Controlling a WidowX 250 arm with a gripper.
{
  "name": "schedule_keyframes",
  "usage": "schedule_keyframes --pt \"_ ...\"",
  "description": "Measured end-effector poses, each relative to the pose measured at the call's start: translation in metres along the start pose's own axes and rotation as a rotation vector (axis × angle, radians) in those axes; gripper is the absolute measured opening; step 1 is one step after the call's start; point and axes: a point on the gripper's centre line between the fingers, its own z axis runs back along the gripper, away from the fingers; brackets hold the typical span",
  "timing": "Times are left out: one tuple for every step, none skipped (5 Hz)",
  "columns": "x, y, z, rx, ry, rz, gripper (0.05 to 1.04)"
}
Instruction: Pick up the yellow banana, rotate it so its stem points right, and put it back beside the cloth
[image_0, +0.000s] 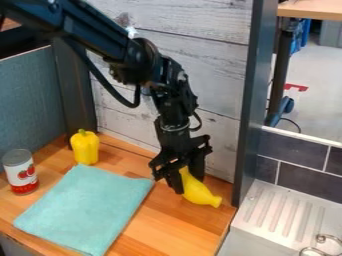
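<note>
The black gripper (188, 181) points down over the right part of the wooden counter, near the back wall. Between its fingers is the upper part of a yellow squash-like toy (198, 192), gripped from both sides. The toy's narrow tip slants down to the right, close to the counter; whether it touches the wood I cannot tell. To the left of the gripper lies a flat teal cloth (87, 207). Behind the cloth a yellow bell pepper (85, 147) with a yellow stem stands upright. A can (21, 172) with a red and white label stands at the far left.
A whitewashed plank wall (220, 100) rises behind the counter (160, 225). A dark upright post (248, 115) stands at the right, close to the gripper. Past it is a white sink unit (284, 215) with a ribbed drainboard and a metal faucet. A blue-grey panel borders the left.
</note>
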Motion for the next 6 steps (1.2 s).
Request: schedule_keyframes --pt "0.003 0.003 -0.011 0.018 -0.007 0.032 0.579" --pt "0.004 0.003 -0.020 0.018 -0.004 0.053 0.579" --pt "0.006 -0.001 -0.020 0.004 -0.004 0.063 0.579" --pt "0.009 -0.003 -0.021 -0.010 0.001 0.083 0.579" --pt "0.013 0.003 -0.019 0.012 0.006 0.100 0.633" --pt "0.016 0.009 -0.019 0.032 0.017 0.131 0.926"
